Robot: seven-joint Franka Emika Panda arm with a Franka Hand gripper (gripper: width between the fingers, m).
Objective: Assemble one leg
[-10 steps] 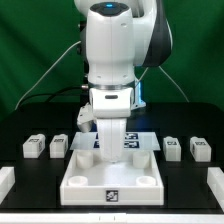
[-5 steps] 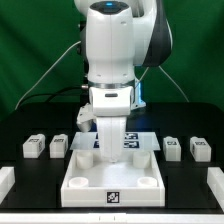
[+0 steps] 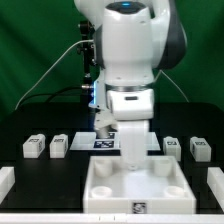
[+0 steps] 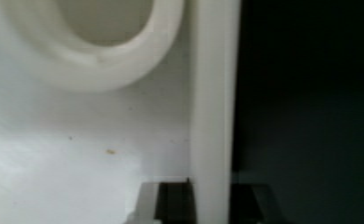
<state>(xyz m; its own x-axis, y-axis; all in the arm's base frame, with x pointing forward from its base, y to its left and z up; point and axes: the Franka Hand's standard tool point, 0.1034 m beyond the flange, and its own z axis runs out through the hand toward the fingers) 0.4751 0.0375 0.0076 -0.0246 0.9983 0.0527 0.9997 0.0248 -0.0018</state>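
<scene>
Four small white legs with tags lie on the black table: two at the exterior view's left (image 3: 34, 146) (image 3: 59, 146) and two at its right (image 3: 172, 146) (image 3: 201, 149). The large white square tray (image 3: 100, 198) with a raised rim lies in front, right of the middle. My gripper (image 3: 133, 160) reaches down onto the tray's far rim. In the wrist view the rim (image 4: 214, 100) runs between my two dark fingers (image 4: 170, 205), so my gripper (image 4: 214, 200) is shut on it. A round socket (image 4: 90, 40) in the tray shows beside the rim. No leg is held.
The marker board (image 3: 108, 143) lies behind the tray, partly hidden by the arm. White blocks stand at the table's front corners, at the exterior view's left (image 3: 5, 180) and right (image 3: 216, 180). A green curtain and cables hang behind.
My arm has moved to the exterior view's right and the tray has moved with it, towards the right and nearer the front edge. The legs have not moved.
</scene>
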